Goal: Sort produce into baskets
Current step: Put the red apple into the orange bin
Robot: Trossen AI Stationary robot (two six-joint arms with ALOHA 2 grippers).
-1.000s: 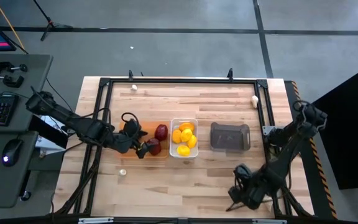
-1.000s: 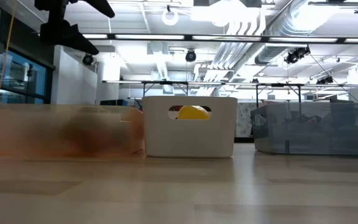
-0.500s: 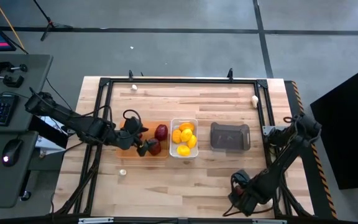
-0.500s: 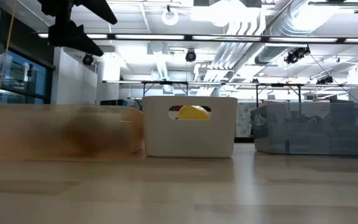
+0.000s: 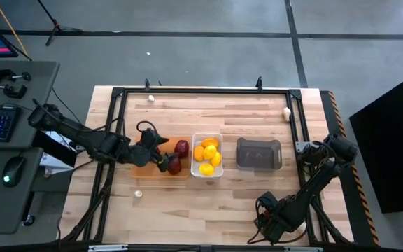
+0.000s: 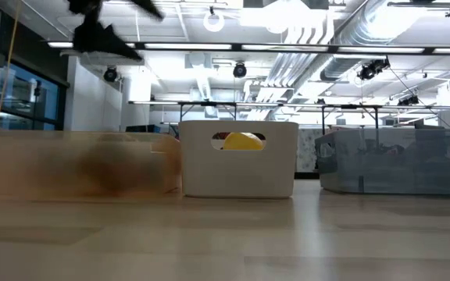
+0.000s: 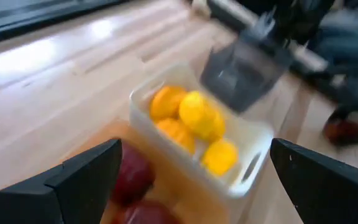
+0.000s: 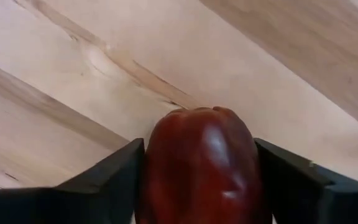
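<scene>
My left gripper (image 5: 158, 157) hangs open and empty over the orange tray (image 5: 147, 166), where dark red pieces (image 5: 181, 148) (image 5: 174, 165) lie; it also shows in its wrist view (image 7: 197, 186). The white bin (image 5: 207, 155) holds several yellow lemon-like pieces (image 7: 199, 115). The dark grey bin (image 5: 259, 153) stands to its right. My right gripper (image 5: 267, 224) is near the table's front edge at the right, shut on a dark red piece (image 8: 201, 168). White bulbs lie on the table at the far left (image 5: 150, 99), the far right (image 5: 286, 112) and the near left (image 5: 138, 194). My right gripper pinches the dark red piece by its two opposite sides (image 8: 151, 171) between its two fingers (image 8: 107, 186). The fingers point down at the wooden table. Whether the piece rests on the table or is lifted clear, I cannot tell.
A black frame (image 5: 201, 91) runs round the work area. In the low view the white bin (image 6: 238, 160) stands in the middle, the grey bin (image 6: 397, 160) to its right and the orange tray (image 6: 69, 164) to its left. Bare wood lies between the bins and the front edge.
My left gripper has risen above the orange tray and gone a little toward the far edge. My right gripper has gone down toward the table top.
</scene>
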